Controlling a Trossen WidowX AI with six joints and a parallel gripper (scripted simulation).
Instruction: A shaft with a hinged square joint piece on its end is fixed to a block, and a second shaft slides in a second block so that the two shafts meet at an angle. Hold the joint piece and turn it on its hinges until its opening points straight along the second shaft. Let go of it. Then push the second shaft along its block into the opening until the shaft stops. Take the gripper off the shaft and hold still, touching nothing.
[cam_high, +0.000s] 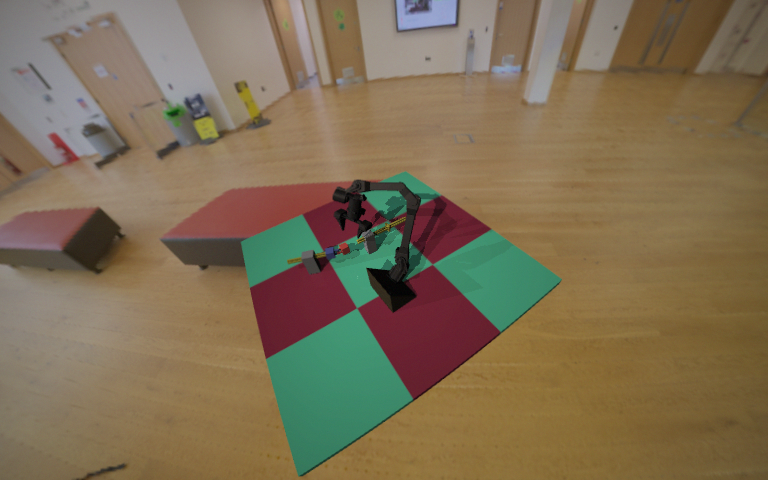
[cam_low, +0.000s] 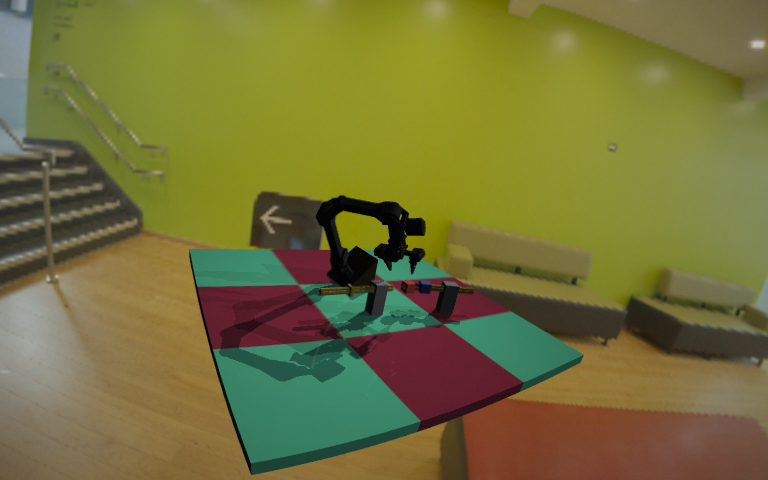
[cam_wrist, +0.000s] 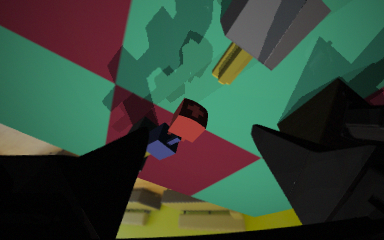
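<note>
The black two-fingered jaws stand wide open and empty above the surface; the small red square joint piece lies below them, between blue piece and yellow sliding shaft.

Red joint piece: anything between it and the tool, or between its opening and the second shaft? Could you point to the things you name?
Nothing visible in either gap. The open tool (cam_high: 352, 225) (cam_low: 400, 269) (cam_wrist: 201, 130) hangs above the red joint piece (cam_high: 343, 248) (cam_low: 407, 286) (cam_wrist: 189, 127); only bare space separates that piece from the second shaft's near end (cam_high: 360, 241) (cam_low: 390, 287) (cam_wrist: 224, 75).
</note>
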